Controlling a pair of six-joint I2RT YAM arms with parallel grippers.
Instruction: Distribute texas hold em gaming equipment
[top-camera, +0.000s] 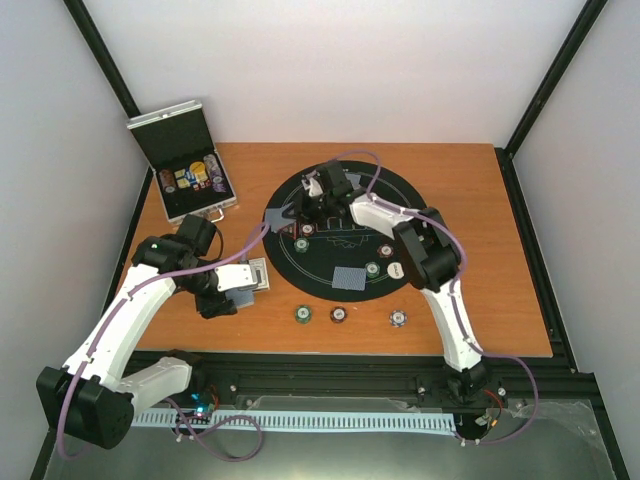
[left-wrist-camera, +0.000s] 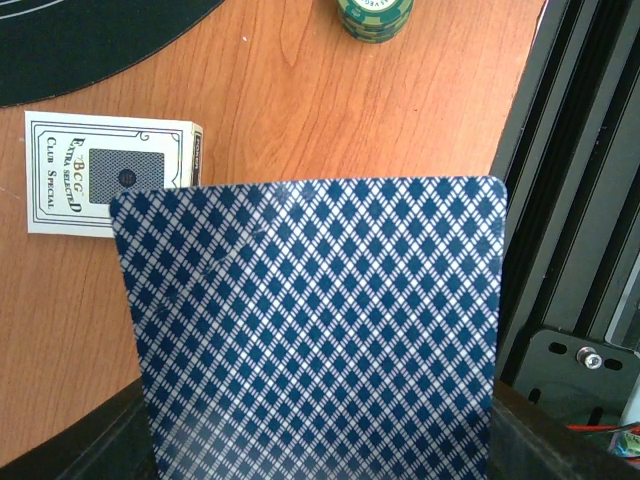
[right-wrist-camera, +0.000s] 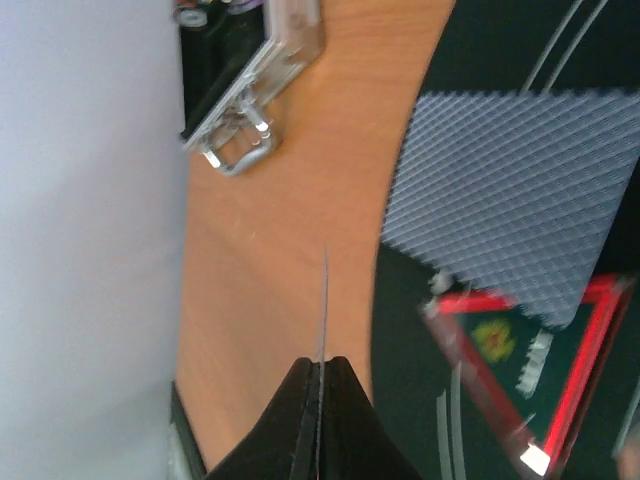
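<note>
Top external view, entry for this moment. We go from the biggest thing down.

- Bench: wood top, carrying everything below.
- Round black mat: mid-bench, printed in the middle.
- Aluminium chip case: open at the far left corner, with several stacks of chips in its tray.
- Card box: lies flat just off the mat's left rim, beside the left tool.
- Cards: three lie face down on the mat, one near its near rim, one at its left rim and one at its far side.
- Left wrist view: the blue-backed card stands upright and fills the frame. Its lower edge runs down into the tool, so we take the tool as clamped on it.
- Right wrist view: the right tool has its fingers pressed together on the edge-on card, seen as a thin line. It hangs over the bench at the mat's left rim.
- Chips, near edge of the bench in a row: green chip, maroon chip, purple-white chip.
- Chips on the mat: two at the left, a pair at the right and, and a white disc beside them.

Judgement: the task is partway. Some chips and three cards are out. Two more cards are in hand and not yet laid, and more chips sit in the case. We cannot tell how many players are meant.
</note>
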